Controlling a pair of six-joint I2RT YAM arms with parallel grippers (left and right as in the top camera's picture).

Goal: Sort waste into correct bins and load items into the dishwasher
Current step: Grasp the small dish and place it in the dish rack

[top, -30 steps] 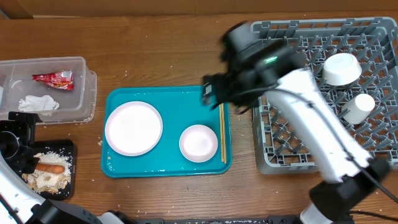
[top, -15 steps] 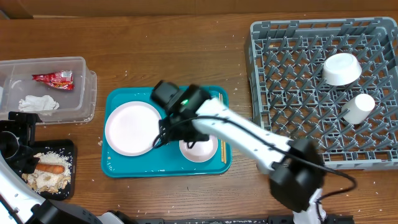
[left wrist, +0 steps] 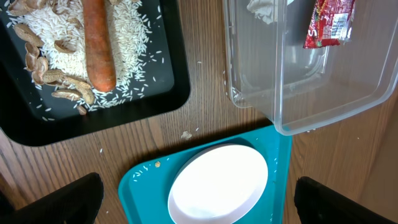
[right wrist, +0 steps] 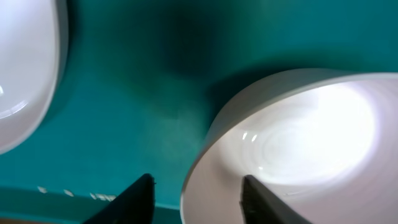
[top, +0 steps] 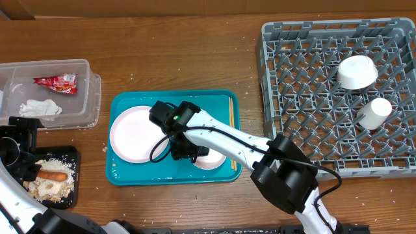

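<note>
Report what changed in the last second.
The right arm swung from the dish rack down to the teal tray; the right pincer now straddles the rim of the bowl, not yet gripping. The plate, chopsticks, racked bowl, cup and left pincer stayed put.

I could read nothing for certain. The red snack wrapper [left wrist: 328, 23], lying in the clear tub [left wrist: 323, 106] at the upper right of my left wrist view, carried white lettering and a pale printed panel, both too blurred to make out.
</note>
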